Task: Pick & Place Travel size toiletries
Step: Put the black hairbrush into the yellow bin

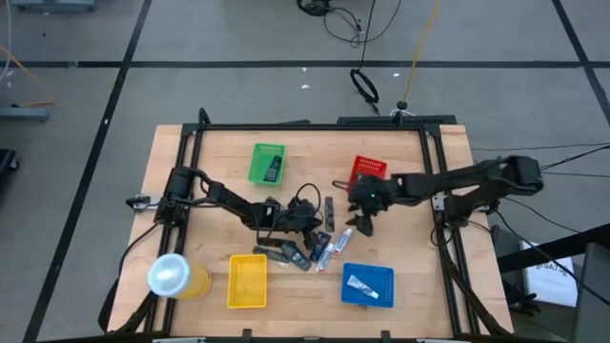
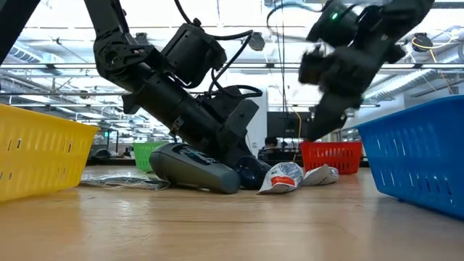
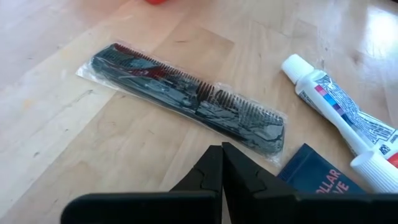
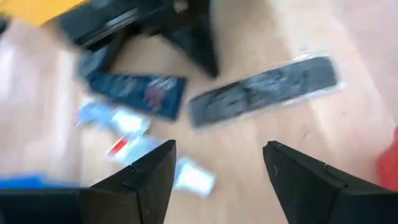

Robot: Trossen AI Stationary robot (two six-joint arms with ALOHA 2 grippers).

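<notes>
Robotics lab: open hall with ceiling trusses [image 2: 43, 69], cabled floor [image 1: 76, 86].

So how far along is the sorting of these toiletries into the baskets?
Partly done, it seems: the green basket holds a dark item and the blue basket a white tube. Nothing is in hand: the left gripper is shut and empty near the wrapped comb, the right gripper open above the pile. The toothpaste tubes and other pieces are left on the table.

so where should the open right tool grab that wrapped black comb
Take the comb across its narrow width near the middle, coming straight down from above. It lies flat on the table, long and thin, with bare wood along both long edges for the right tool.
</notes>
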